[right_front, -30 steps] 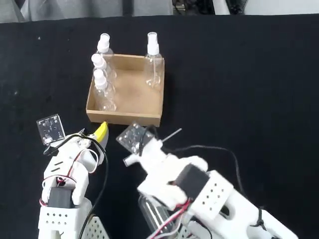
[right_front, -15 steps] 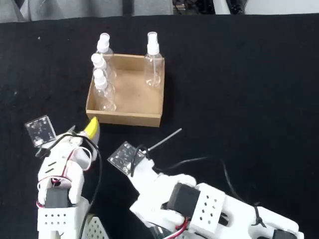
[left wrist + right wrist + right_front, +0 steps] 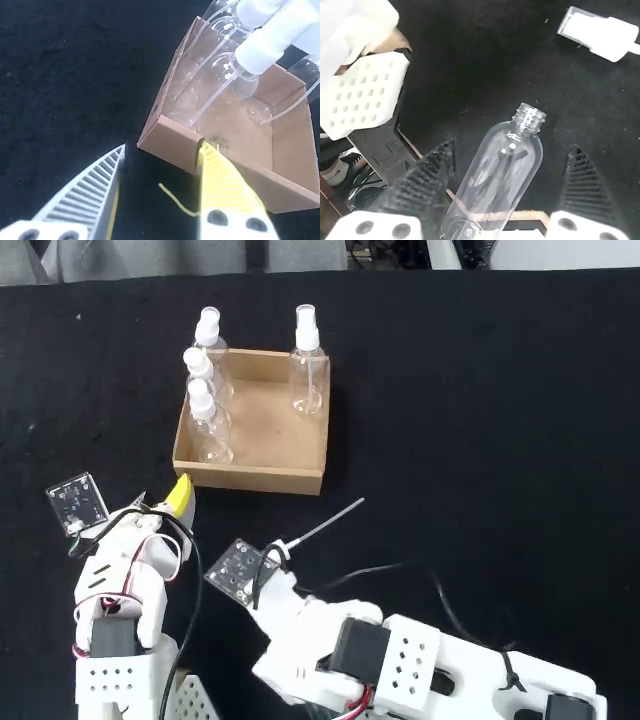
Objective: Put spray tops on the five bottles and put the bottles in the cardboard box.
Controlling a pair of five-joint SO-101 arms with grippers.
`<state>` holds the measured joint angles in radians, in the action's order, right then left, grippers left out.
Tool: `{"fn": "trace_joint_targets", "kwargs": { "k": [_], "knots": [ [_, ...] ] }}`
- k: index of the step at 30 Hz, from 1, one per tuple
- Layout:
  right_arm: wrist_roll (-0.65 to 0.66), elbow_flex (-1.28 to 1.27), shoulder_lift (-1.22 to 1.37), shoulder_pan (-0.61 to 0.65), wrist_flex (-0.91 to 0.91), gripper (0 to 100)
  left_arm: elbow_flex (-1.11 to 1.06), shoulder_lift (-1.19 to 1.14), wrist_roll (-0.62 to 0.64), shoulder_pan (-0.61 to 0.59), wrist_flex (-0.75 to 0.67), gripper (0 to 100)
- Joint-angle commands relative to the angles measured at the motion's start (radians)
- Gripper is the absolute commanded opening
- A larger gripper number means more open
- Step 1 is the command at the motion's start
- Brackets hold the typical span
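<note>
My right end effector [image 3: 511,148] is gaping wide, gripping nothing. The uncapped clear plastic bottle [image 3: 502,170] lies between its fingers, neck pointing away toward the white spray top [image 3: 597,32] farther out on the black desk [image 3: 470,60]. My left end effector [image 3: 162,146] is open and empty too, tips right at the brown cardboard box [image 3: 295,145] wall.

Four bottles [image 3: 309,370] wearing spray tops are standing in the cardboard box [image 3: 262,430]. A loose spray top [image 3: 325,522] is lying on the black table [image 3: 500,390] near the box's front.
</note>
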<state>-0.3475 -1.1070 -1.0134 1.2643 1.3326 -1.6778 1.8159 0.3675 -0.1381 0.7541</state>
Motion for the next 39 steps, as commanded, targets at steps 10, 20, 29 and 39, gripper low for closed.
{"fn": "trace_joint_targets", "kwargs": {
  "k": [10, 20, 29, 39],
  "knots": [
    [-0.064, -0.004, 0.070, 0.018, -0.051, 30.0, -0.022, 0.008, -0.006, -0.005, -0.018, 21],
    [-0.117, 0.110, 0.346, 0.017, -0.055, 30.0, -0.022, 0.008, -0.006, -0.008, -0.017, 21],
    [-0.123, 0.120, 0.466, -0.081, -0.060, 24.6, -0.022, 0.008, -0.006, -0.010, -0.015, 21],
    [-0.114, 0.131, 0.504, -0.170, -0.112, 2.9, -0.022, 0.008, -0.006, -0.010, -0.014, 21]
  ]
}}
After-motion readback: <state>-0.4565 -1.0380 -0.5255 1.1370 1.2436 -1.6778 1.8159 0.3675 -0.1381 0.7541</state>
